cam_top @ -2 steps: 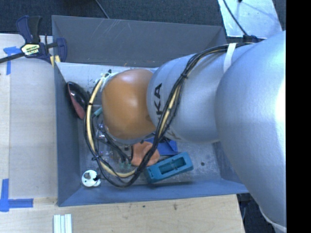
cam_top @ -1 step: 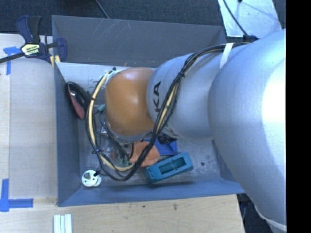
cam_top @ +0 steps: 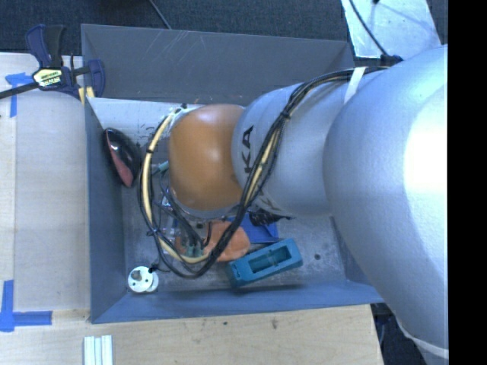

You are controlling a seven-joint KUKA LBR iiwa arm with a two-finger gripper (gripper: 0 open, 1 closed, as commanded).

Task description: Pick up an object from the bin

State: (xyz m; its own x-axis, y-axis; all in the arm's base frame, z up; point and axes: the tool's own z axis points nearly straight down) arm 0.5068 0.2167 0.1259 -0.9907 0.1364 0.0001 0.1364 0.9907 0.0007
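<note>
The gripper (cam_top: 185, 242) hangs low in the bin (cam_top: 106, 226), just beside an orange rounded thing (cam_top: 234, 243) that lies near the front wall, next to a blue plastic block (cam_top: 265, 262). Whether the pincer is apart or together, I cannot tell. The orange thing is probably light and smooth, maybe slippery, so it is better to grasp it across its middle.
</note>
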